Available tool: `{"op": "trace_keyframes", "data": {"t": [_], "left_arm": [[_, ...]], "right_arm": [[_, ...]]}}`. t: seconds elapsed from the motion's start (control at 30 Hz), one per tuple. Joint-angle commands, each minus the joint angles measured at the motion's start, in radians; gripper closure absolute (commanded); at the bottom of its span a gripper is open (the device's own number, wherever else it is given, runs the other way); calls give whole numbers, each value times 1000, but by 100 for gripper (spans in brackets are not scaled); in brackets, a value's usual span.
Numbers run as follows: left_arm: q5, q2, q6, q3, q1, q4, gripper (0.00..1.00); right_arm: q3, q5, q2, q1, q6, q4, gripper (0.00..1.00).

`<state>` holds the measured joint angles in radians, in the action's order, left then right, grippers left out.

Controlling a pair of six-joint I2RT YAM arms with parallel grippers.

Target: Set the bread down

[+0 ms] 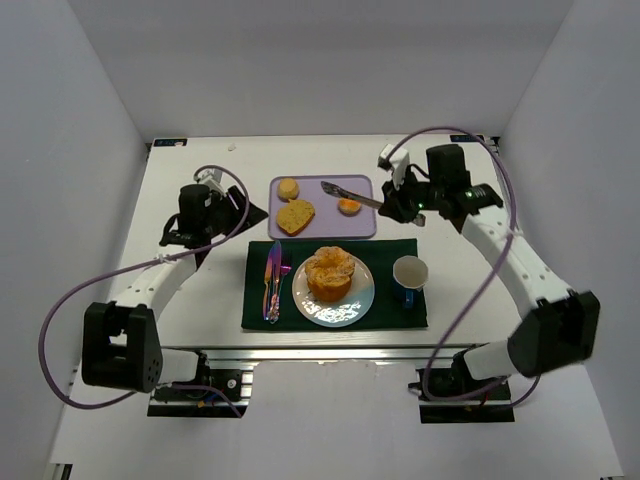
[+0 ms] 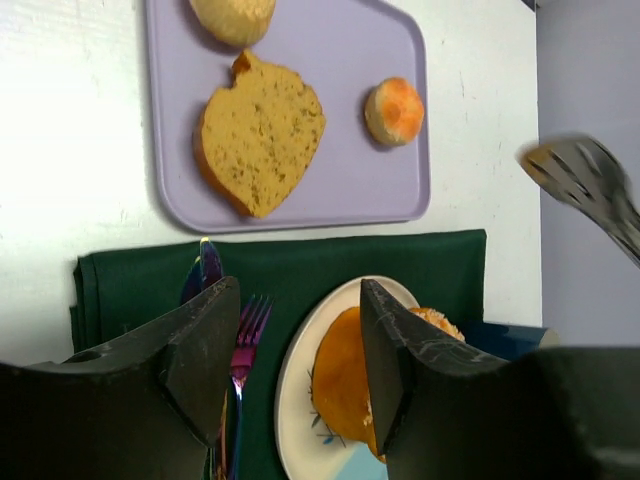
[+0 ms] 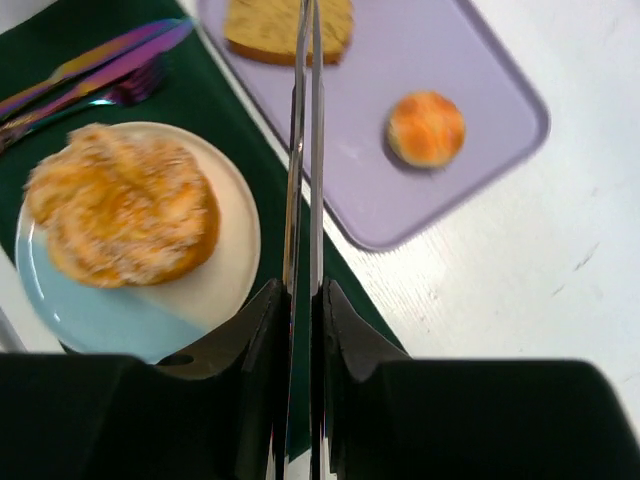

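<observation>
The bread [image 1: 329, 272] was seen sitting on the white plate [image 1: 358, 306], roughly centred, with nothing gripping it. The plate lay on the green placemat [image 1: 395, 308], between the cutlery [image 1: 272, 281] and the cup [image 1: 410, 272]. The placing step was therefore judged done, or all but done, with only the retreat left.

The right pincer [image 3: 303, 300] was clamped on a pair of metal tongs [image 3: 305, 150]. The tong blades were pressed nearly together and nothing was held between them. In the top view the tongs [image 1: 352, 196] were stretched over the purple tray [image 1: 325, 224], their tips near the tray's far middle, well apart from the bread. The small round bun [image 1: 348, 206] lay just beside the blades; contact could not be told.

The next move was judged to call for the tongs to be carried clear of the tray without the small bun or the heart-shaped slice [image 1: 295, 215] being knocked, then set down on the tabletop [image 1: 470, 300].

The right arm was reached forward, with its wrist bent left toward the tray. The left pincer [image 2: 295, 310] was held with its jaws apart, empty, over the tabletop off the tray's left side. In the left wrist view it was aimed across the placemat's far edge toward the tray. The left arm was folded back and judged idle.
</observation>
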<state>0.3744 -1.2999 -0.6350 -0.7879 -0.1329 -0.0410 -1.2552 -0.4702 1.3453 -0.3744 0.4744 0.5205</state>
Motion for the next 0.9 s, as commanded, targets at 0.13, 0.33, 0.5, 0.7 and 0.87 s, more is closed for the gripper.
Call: {"op": "trace_keyframes", "data": {"t": [0.13, 0.33, 0.5, 0.7, 0.87], "left_arm": [[-38, 117, 46, 1, -4, -63, 40], [-110, 357, 28, 122, -4, -181, 38], [-123, 516, -46, 222, -4, -223, 37], [-149, 625, -89, 274, -4, -261, 37], [-154, 636, -88, 268, -4, -287, 37]], "right_arm": [[-147, 89, 224, 112, -56, 3, 87], [-98, 124, 236, 124, 147, -5, 48], [-99, 125, 276, 124, 155, -20, 35], [-131, 153, 350, 124, 125, -25, 34], [-144, 148, 377, 124, 112, -30, 37]]}}
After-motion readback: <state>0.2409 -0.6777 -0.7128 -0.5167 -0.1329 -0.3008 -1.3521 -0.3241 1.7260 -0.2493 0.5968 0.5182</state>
